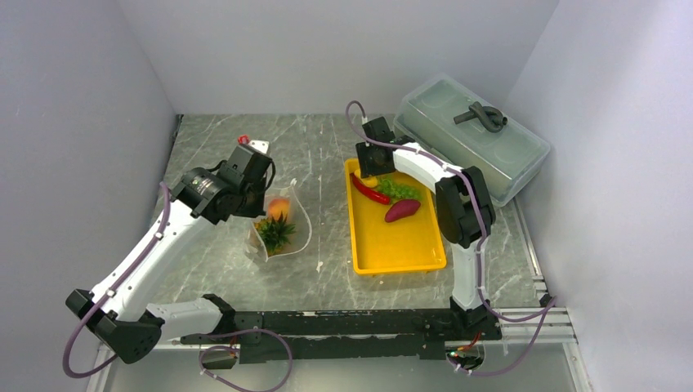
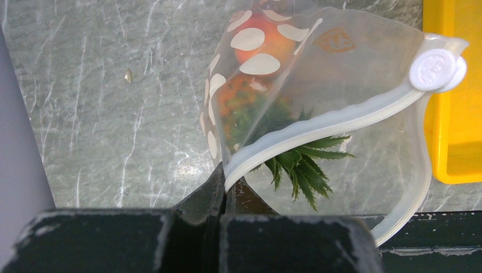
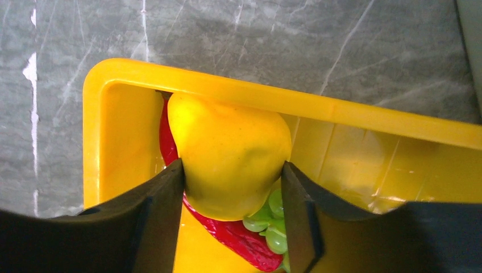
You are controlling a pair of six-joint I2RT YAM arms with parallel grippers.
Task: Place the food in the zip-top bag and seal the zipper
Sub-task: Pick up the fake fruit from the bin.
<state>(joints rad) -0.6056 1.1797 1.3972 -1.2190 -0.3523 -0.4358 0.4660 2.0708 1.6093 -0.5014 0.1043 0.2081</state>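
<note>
The zip-top bag (image 1: 288, 234) lies left of the yellow tray (image 1: 400, 249), mouth held open. It holds the orange pineapple (image 1: 275, 233) and the orange round fruit (image 1: 279, 206). My left gripper (image 2: 226, 185) is shut on the whitish zipper (image 2: 324, 122) at the mouth's near end; a round white slider (image 2: 435, 69) sits at the far end. The pineapple's green crown (image 2: 301, 162) pokes through the mouth. My right gripper (image 3: 232, 168) is shut on the yellow lemon (image 3: 230, 148) in the tray's far left corner, over the red chili pepper (image 3: 239, 239) and the green grape bunch (image 3: 273, 227).
A purple sweet potato (image 1: 402, 211) lies in the middle of the tray. The big grey-green lidded box (image 1: 474, 135) stands at the back right, close behind the right arm. Grey walls close in the table on three sides.
</note>
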